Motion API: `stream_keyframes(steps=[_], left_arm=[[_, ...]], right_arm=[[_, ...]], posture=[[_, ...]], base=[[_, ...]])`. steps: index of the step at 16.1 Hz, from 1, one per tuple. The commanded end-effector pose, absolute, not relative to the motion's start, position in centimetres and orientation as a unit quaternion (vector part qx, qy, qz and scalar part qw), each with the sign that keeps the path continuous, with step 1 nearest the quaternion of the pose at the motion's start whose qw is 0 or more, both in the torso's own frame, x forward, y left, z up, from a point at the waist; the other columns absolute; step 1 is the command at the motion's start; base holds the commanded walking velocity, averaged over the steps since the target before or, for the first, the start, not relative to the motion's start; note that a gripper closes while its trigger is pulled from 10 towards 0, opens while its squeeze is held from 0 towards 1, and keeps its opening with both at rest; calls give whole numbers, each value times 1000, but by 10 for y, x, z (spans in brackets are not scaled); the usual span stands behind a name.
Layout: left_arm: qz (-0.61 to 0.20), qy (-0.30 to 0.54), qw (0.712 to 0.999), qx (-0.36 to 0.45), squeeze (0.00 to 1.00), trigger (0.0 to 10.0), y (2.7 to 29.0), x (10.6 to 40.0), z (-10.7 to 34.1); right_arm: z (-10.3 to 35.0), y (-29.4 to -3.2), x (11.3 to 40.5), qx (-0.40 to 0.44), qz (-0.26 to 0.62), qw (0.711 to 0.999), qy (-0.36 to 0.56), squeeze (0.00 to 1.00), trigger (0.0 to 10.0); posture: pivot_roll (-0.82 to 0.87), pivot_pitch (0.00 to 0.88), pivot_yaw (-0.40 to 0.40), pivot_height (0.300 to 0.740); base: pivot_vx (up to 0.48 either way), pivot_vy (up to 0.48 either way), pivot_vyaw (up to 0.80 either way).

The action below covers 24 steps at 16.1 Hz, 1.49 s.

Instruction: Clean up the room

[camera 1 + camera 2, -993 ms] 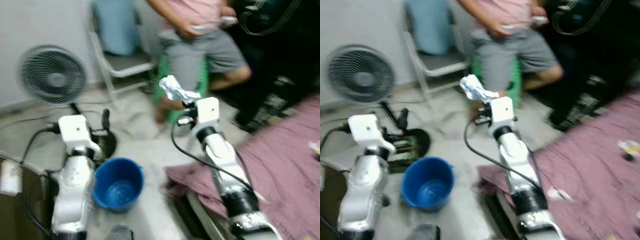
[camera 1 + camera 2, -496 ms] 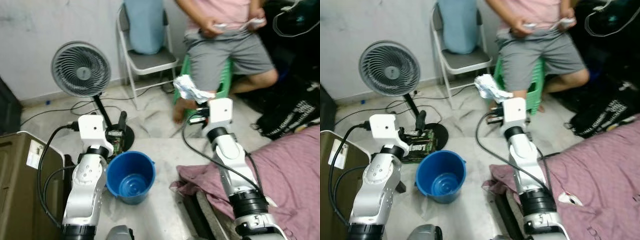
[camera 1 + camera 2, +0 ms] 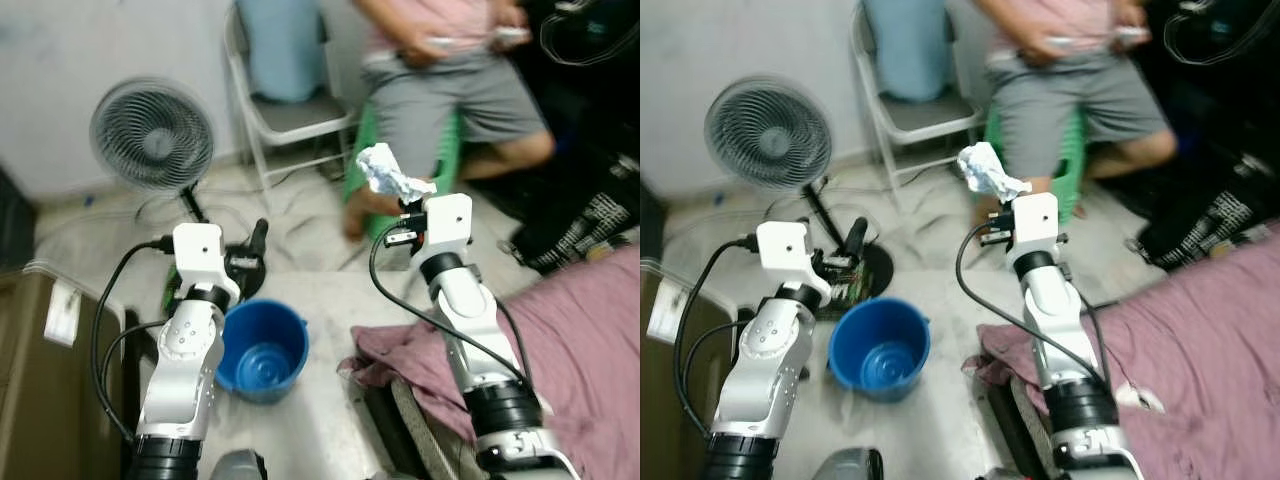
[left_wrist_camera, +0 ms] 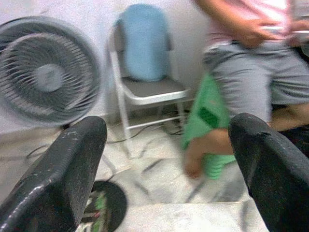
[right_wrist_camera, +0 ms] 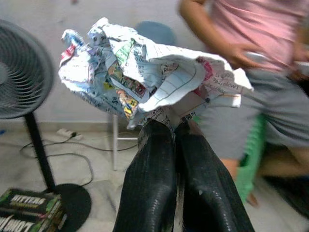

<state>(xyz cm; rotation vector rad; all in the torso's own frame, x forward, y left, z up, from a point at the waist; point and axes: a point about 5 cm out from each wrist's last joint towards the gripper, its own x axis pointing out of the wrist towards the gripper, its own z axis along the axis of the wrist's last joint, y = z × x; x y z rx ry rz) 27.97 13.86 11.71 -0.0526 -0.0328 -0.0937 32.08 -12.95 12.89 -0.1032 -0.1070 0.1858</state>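
One crumpled wad of printed paper [image 5: 145, 72] is what we have in hand: our right gripper [image 5: 176, 126] is closed tight on its lower folds, fingers pressed together, and holds it up in the air to the right of centre, in front of the seated person [image 3: 450, 70]. We judge it very light, soft and springy; it will crush rather than break, but only a thin pinch of it sits between the fingers, so a quick swing could let it slip or tear. A hold deeper in the bulk of the wad would be surer.

Our left gripper [image 4: 164, 159] hangs with its fingers spread wide and nothing between them, just beyond the far rim of the blue bucket [image 3: 262, 345].

That bucket stands on the pale floor [image 3: 940, 290] between our two arms, near and to the left of the paper, its mouth open upward; we take it for the likely place to drop the wad. The way from right gripper to bucket runs down and left through open air. Edges to mind: the purple bedcover [image 3: 580, 340] bunched near on the right, the standing fan [image 3: 152, 137] and its base far left, the folding chair [image 3: 910, 110] far behind, the person's legs and green stool [image 3: 1065, 150] close beyond the paper, and the brown box [image 3: 50, 380] near left.
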Motion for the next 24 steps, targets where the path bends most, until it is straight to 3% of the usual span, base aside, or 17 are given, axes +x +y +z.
stream_keyframes(steps=[1,11,20,24], left_arm=[[-34,-21,999,-24,0,10000,144,279,117],[-15,-19,999,-33,0,10000,151,274,116],[-24,-45,997,-52,0,10000,154,277,125],[-26,-49,997,-51,0,10000,155,276,126]], right_arm=[[134,-116,321,-56,117,989,-64,0,10000],[128,-114,322,-50,119,990,-49,0,10000],[130,-112,327,-49,124,990,-51,0,10000],[131,-111,329,-47,126,989,-55,0,10000]], posture=[[-72,0,-35,740],[-50,0,-62,740],[-50,0,-63,740],[-48,0,-63,740]], base=[[0,0,800],[0,0,750],[0,0,0],[264,0,717]])
